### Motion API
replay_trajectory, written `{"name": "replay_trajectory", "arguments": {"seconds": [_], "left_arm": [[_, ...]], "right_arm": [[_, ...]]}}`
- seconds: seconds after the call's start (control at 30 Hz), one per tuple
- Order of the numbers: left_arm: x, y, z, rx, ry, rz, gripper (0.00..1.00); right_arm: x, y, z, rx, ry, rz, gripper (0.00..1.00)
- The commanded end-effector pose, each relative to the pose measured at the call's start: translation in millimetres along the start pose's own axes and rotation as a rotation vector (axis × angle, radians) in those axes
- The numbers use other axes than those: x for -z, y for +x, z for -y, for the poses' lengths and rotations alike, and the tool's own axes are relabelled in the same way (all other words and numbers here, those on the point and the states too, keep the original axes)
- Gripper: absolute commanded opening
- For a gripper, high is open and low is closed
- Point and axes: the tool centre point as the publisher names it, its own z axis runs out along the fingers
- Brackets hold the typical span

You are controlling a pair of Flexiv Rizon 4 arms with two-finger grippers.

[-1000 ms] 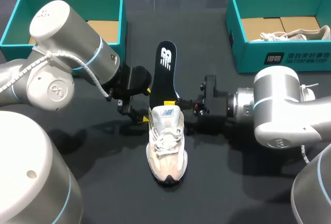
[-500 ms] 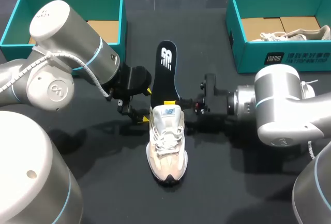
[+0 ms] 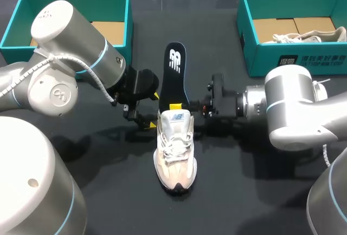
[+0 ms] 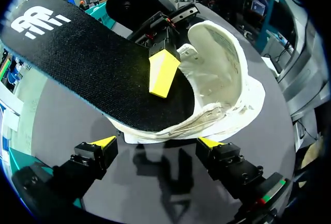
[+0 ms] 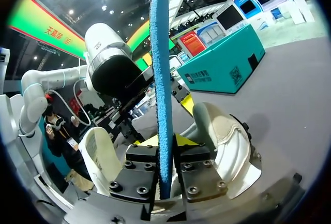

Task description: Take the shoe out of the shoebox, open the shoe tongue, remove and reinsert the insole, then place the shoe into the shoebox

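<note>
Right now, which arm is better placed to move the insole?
Right: the right claw is shut on the insole, whose end sits in the shoe; the left claw is open, holding nothing.

I saw a white logo (image 3: 174, 59) on the black insole (image 3: 172, 86) near the table's (image 3: 260, 191) middle; the left wrist view showed it too. A small logo patch (image 3: 176, 117) sat on the shoe's (image 3: 174, 153) tongue. The box (image 3: 246, 39) at the far right corner carried a dark label (image 3: 311, 60) with a white mark and characters, too small to read.
</note>
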Motion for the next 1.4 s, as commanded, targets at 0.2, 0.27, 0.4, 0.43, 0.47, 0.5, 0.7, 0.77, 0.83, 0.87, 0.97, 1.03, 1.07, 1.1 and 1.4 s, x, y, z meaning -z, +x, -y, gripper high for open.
{"name": "replay_trajectory", "arguments": {"seconds": [0.2, 0.27, 0.4, 0.43, 0.47, 0.5, 0.7, 0.77, 0.83, 0.87, 0.97, 1.03, 1.07, 1.1, 1.4], "left_arm": [[-0.5, 0.9, 0.0, 0.000, -0.002, 0.002, 1.00], [-0.5, 0.9, 0.0, 0.000, -0.002, 0.002, 1.00], [-0.5, 0.9, 0.0, 0.000, -0.002, 0.002, 1.00], [-0.5, 0.9, 0.0, 0.000, -0.002, 0.002, 1.00], [-0.5, 0.9, 0.0, 0.000, -0.002, 0.002, 1.00], [-0.5, 0.9, 0.0, 0.000, -0.002, 0.002, 1.00], [-0.5, 0.9, 0.0, 0.000, -0.002, 0.002, 1.00], [-0.5, 0.9, 0.0, 0.000, -0.002, 0.002, 1.00], [-0.5, 0.9, 0.0, 0.000, -0.002, 0.002, 1.00], [-0.5, 0.9, 0.0, 0.000, -0.002, 0.002, 1.00], [-0.5, 0.9, 0.0, 0.000, -0.002, 0.002, 1.00], [-0.5, 0.9, 0.0, 0.000, -0.002, 0.002, 1.00], [-0.5, 0.9, 0.0, 0.000, -0.002, 0.002, 1.00], [-0.5, 0.9, 0.0, 0.000, -0.002, 0.002, 1.00], [-0.5, 0.9, 0.0, 0.000, -0.002, 0.002, 1.00]], "right_arm": [[5.2, 1.9, -10.6, 0.030, 0.013, -0.012, 0.22], [5.1, 2.3, -13.8, 0.038, 0.015, -0.013, 0.22], [4.8, 2.4, -22.8, 0.057, 0.016, -0.020, 0.21], [4.4, 2.0, -24.7, 0.061, 0.015, -0.022, 0.20], [4.1, 1.7, -26.0, 0.064, 0.013, -0.023, 0.20], [3.6, 0.6, -28.4, 0.067, 0.007, -0.028, 0.20], [1.8, -1.8, -35.6, 0.075, -0.011, -0.045, 0.20], [1.8, -1.7, -37.3, 0.075, -0.021, -0.047, 0.18], [1.8, -1.9, -38.6, 0.074, -0.026, -0.048, 0.12], [1.8, -2.2, -39.0, 0.072, -0.030, -0.049, 0.07], [1.1, -3.7, -38.8, 0.062, -0.033, -0.051, 0.00], [0.4, -5.4, -36.5, 0.050, -0.035, -0.053, 0.00], [0.2, -6.2, -35.1, 0.045, -0.035, -0.053, 0.00], [-0.2, -7.2, -32.8, 0.038, -0.034, -0.055, 0.00], [-1.2, -9.2, -15.6, -0.012, -0.010, -0.048, 0.00]]}}
